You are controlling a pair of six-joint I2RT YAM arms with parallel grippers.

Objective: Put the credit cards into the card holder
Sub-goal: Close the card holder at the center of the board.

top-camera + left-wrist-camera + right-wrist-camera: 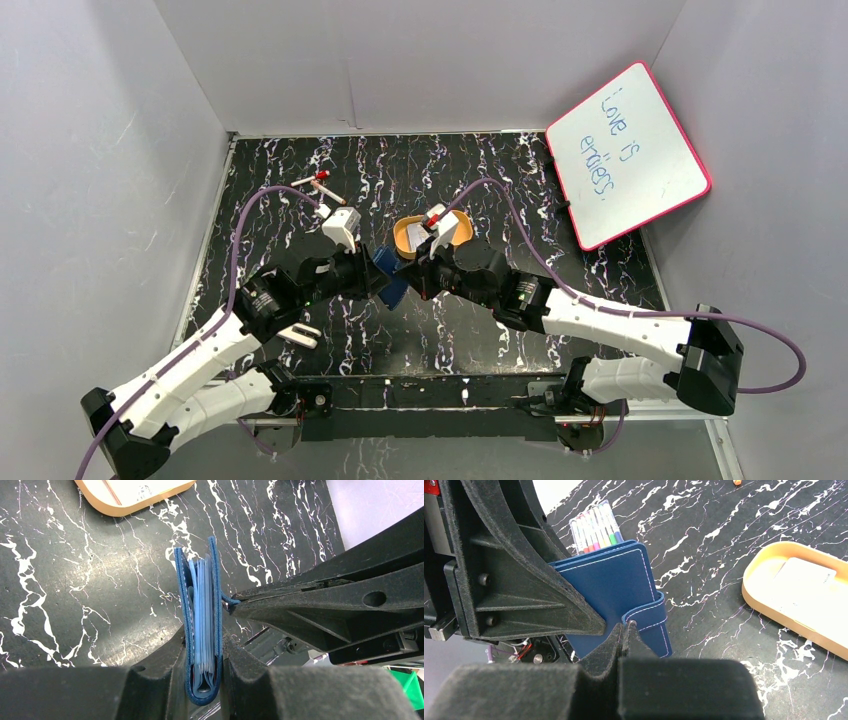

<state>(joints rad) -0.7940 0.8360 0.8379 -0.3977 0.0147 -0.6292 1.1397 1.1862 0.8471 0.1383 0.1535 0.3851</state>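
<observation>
While left end effector point(203, 642) clamps card holder point(200, 590), right end effector point(625, 627) — closed — pinches its tab point(649, 616)

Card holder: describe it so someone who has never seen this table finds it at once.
On the black marbled table, find the orange oval tray near the middle. On its near side, the card holder is the navy-blue wallet clamped in the left gripper, the right gripper pinching its snap tab. Nothing else there is blue with white stitching.
</observation>
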